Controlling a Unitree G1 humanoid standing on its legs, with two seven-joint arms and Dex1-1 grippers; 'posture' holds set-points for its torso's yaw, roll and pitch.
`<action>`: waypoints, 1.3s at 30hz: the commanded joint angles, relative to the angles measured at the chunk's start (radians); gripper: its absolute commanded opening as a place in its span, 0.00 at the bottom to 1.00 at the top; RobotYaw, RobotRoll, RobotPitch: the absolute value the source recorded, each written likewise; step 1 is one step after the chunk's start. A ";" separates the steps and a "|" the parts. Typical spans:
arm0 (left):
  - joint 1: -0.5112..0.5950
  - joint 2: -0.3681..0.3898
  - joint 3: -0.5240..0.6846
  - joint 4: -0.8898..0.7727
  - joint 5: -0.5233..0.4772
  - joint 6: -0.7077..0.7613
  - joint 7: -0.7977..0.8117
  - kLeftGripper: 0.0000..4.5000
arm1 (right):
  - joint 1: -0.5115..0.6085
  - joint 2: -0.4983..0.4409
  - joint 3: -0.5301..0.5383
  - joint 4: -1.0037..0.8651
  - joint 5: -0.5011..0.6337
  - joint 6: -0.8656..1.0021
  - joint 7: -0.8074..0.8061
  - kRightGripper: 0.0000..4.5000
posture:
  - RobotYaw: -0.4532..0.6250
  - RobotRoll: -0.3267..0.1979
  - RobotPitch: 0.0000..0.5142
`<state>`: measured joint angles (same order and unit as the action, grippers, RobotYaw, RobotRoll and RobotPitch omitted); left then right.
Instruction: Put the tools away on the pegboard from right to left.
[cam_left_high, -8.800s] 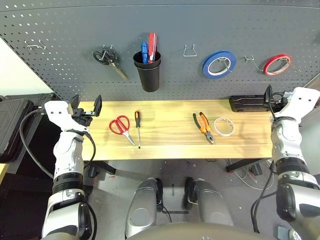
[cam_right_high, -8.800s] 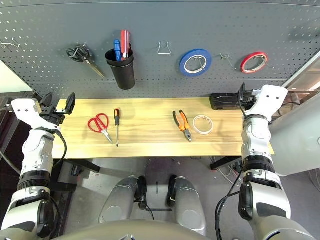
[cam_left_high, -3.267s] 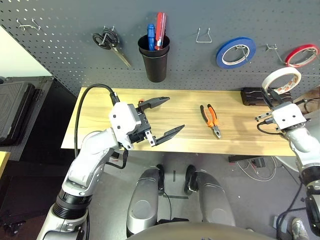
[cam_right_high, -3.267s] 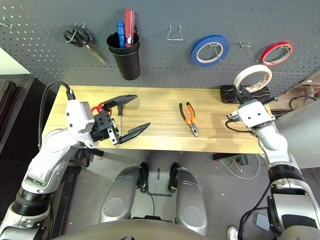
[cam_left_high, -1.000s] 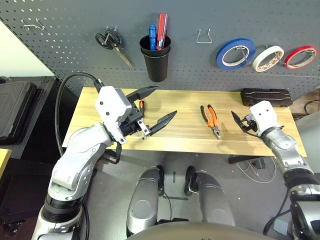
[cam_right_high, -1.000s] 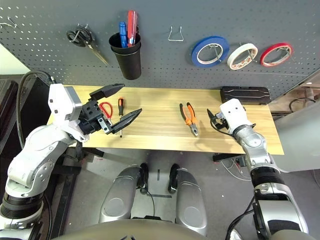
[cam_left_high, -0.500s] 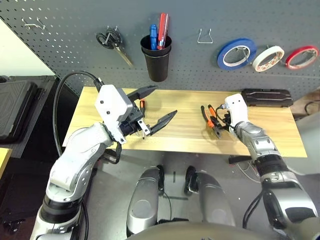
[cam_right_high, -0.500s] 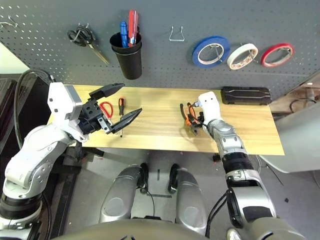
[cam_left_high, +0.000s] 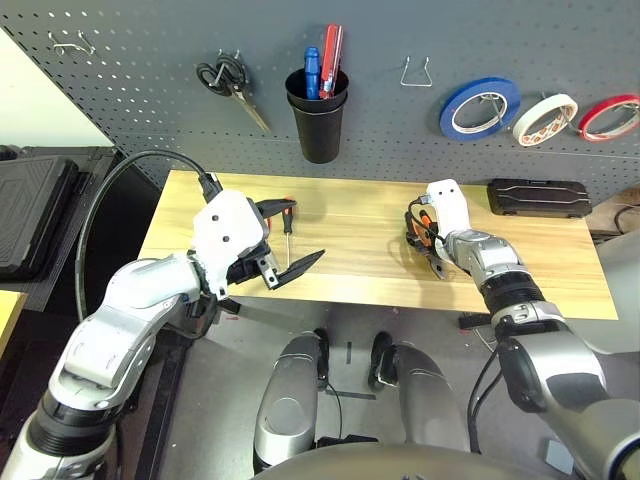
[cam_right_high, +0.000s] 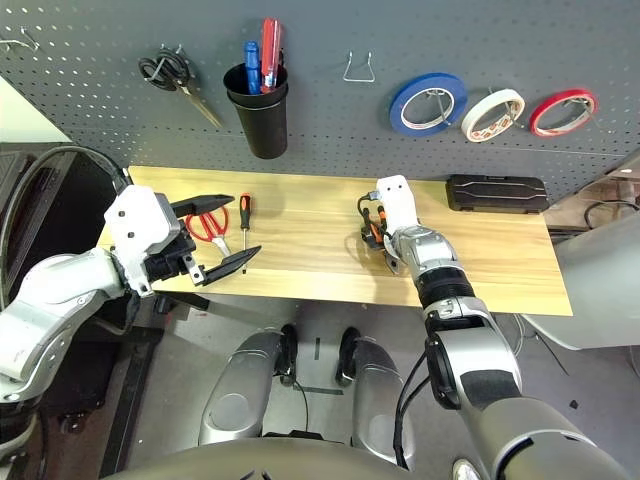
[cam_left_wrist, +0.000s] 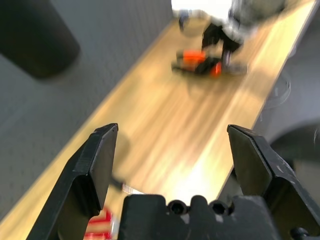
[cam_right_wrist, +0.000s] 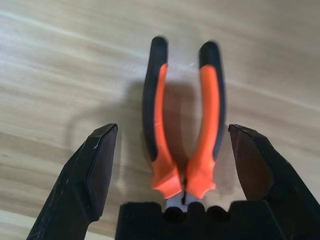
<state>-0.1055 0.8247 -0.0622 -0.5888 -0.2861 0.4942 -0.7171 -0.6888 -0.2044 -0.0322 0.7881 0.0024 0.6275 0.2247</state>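
Left gripper (cam_left_high: 283, 243) hangs with fingers spread near the screwdriver (cam_left_high: 287, 214). Right gripper (cam_right_wrist: 170, 150), fingers apart, straddles the pliers (cam_right_wrist: 183, 135) lying on the table (cam_left_high: 340, 255); closing squarely across both handles should prevent slipping.

Three tape rolls: blue (cam_left_high: 478, 106), white (cam_left_high: 545, 106), red (cam_left_high: 607, 117). Two scissors (cam_left_high: 231, 88) (cam_right_high: 207, 224). One pliers (cam_right_wrist: 184, 135). One screwdriver (cam_right_high: 243, 219) (cam_left_high: 312, 73) (cam_left_high: 331, 61).
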 joint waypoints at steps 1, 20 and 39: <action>-0.001 0.010 -0.043 0.045 0.054 -0.037 -0.027 1.00 | 0.007 -0.004 0.000 0.044 -0.001 0.025 -0.007 0.98 | 0.71 0.62 0.47; -0.092 -0.030 -0.130 0.229 0.197 -0.085 -0.066 1.00 | -0.073 0.045 0.014 0.210 -0.014 -0.012 -0.056 0.98 | 0.69 0.62 0.52; -0.068 -0.074 -0.084 0.192 0.175 -0.069 -0.067 1.00 | -0.036 0.026 0.015 0.152 -0.014 -0.018 -0.069 0.63 | 0.69 0.62 0.51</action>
<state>-0.1977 0.7566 -0.1624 -0.3763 -0.0904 0.4149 -0.7777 -0.7622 -0.1675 -0.0144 0.9436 -0.0093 0.5992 0.1588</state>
